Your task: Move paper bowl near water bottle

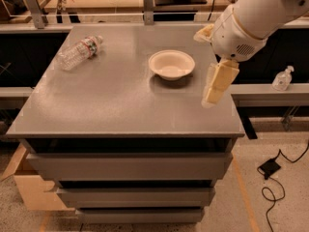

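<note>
Grey, faintly speckled worktop [120, 105]. Off-white paper bowl [171, 64]. Clear water bottle [79, 52] with a red-and-white label band. The cream-yellow gripper [216, 81], just right of the bowl, hangs from a white arm [260, 13].

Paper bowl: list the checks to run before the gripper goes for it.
1. Paper bowl upright on the table, nothing in it: ok.
2. Water bottle located, lying on its side at the far left corner: ok.
3. Tabletop between bowl and bottle free of obstacles: ok.
4. Gripper at the bowl: not ok; it hangs over the table's right edge, apart from the bowl.
5. Bowl rim reachable from the gripper's side: ok, nothing is between them.
6. Bowl weight or slipperiness: cannot tell.
</note>
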